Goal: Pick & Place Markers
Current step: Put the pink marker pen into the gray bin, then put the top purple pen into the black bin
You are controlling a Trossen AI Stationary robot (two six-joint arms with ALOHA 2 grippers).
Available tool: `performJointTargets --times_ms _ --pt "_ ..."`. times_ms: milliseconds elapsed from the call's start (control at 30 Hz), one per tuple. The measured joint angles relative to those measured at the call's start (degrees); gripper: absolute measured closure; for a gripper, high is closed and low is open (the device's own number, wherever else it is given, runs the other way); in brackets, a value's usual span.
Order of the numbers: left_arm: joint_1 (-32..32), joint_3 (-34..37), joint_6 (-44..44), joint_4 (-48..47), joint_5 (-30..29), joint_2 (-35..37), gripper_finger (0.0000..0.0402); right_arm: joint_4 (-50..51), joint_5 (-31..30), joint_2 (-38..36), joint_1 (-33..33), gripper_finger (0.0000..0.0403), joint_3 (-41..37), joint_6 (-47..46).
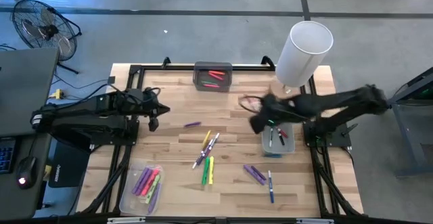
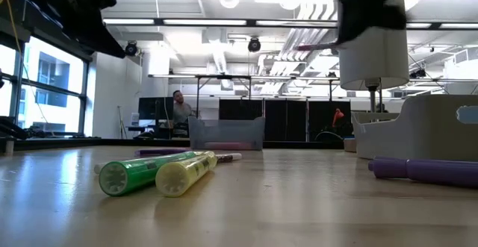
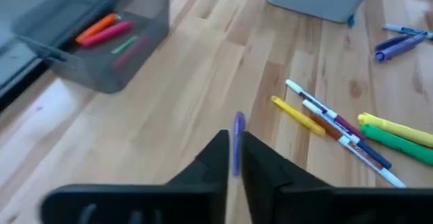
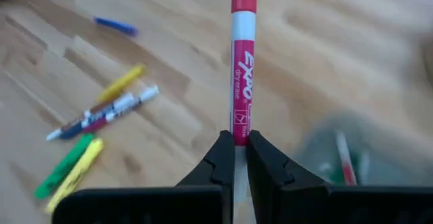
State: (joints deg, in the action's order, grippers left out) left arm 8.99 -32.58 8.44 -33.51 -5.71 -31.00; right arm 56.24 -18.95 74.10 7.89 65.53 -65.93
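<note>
Fingers of the right gripper (image 4: 235,149) pinched a red marker (image 4: 242,61), its length running straight out from the tips, above the table beside the pale bin (image 1: 278,140).

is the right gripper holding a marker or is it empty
Holding one. In the right wrist view the right gripper is shut on a red and white marker that sticks out from between its fingers, above the table.
</note>
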Motion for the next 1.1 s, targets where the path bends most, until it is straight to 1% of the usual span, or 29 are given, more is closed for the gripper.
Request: performJointTargets --times_ms 67,167,267,333,433,533,733,867,967,1100 --pt "0.00 0.00 0.62 1.98 0.19 -2.01 0.0336 2.89 0.02 -2.20 3.49 0.0393 -2.70 -7.97" --pt "0.00 -0.02 0.80 5.76 -0.05 -5.59 0.0287 6.08 1.72 -3.30 7.77 0.0393 -6.02 -16.91" --pt "0.00 -0.17 0.80 8.46 0.31 -9.38 0.0249 7.35 5.39 -3.63 10.78 0.0393 -8.65 -22.28" --pt "0.00 -0.89 0.90 10.05 0.71 -12.55 0.0234 7.27 6.53 -3.32 12.38 0.0392 -10.86 -25.50" --pt "0.00 -2.82 1.23 9.77 0.89 -17.81 0.0226 7.19 8.87 -3.57 14.18 0.0390 -13.51 -28.56" --pt "0.00 -5.58 1.26 9.55 0.94 -23.73 0.0226 6.46 10.66 -3.39 15.22 0.0378 -15.84 -28.81" --pt "0.00 -10.98 -0.57 9.40 4.96 -34.61 0.0225 6.98 9.67 -3.47 16.64 0.0325 -16.75 -27.81" --pt "0.03 -14.34 -1.08 7.53 4.87 -41.07 0.0225 7.85 8.71 -4.07 17.78 0.0296 -16.73 -26.08" --pt "0.04 -17.07 -3.06 4.35 4.72 -45.70 0.0225 7.91 8.34 -4.11 18.88 0.0284 -16.73 -25.22" --pt "0.04 -20.14 -4.14 2.35 4.69 -51.91 0.0225 8.06 7.08 -4.11 20.43 0.0280 -16.73 -24.99"
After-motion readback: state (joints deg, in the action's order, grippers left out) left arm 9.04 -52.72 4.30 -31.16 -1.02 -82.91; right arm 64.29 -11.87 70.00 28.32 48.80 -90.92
